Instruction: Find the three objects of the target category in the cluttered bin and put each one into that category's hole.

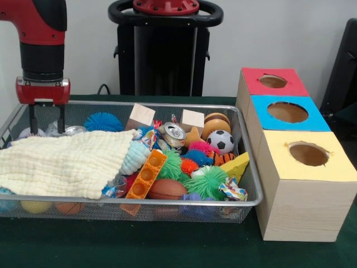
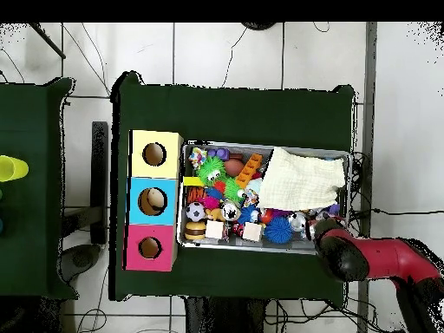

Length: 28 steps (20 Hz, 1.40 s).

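I see the gripper (image 1: 47, 119) hanging at the wire mesh bin's (image 1: 254, 192) far corner, just behind the cream cloth (image 1: 64, 162); its two fingers stand apart with nothing between them. The cloth covers about a third of the bin. Beside it lie a soccer ball (image 1: 221, 142), a blue spiky ball (image 1: 103, 121), a green spiky ball (image 1: 207, 182), a drink can (image 1: 172, 134), two wooden cubes (image 1: 140, 116) and an orange brick (image 1: 146, 174). The three boxes' holes, red (image 1: 273, 81), blue (image 1: 287, 112) and yellow (image 1: 308, 153), stand next to the bin.
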Each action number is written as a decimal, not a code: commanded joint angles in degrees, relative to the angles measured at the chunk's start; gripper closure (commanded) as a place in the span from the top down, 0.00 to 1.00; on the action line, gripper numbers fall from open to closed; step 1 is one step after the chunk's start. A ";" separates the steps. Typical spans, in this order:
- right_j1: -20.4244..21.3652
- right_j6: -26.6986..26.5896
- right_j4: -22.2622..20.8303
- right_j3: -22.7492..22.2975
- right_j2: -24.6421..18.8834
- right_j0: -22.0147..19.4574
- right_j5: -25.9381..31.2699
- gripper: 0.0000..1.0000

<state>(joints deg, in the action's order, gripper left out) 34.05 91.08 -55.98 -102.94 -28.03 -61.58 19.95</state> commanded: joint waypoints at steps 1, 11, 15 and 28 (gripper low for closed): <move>-3.80 -12.12 -1.70 2.95 -0.62 -0.49 8.34 1.00; -3.19 -15.57 -0.45 1.22 -1.46 -2.97 11.24 1.00; -4.84 -14.89 -2.09 2.34 -0.62 -2.37 10.78 1.00; -6.03 -15.16 -2.23 2.21 0.43 -1.65 12.52 1.00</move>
<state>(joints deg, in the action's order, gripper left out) 32.94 91.08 -55.30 -102.98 -28.19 -63.33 22.37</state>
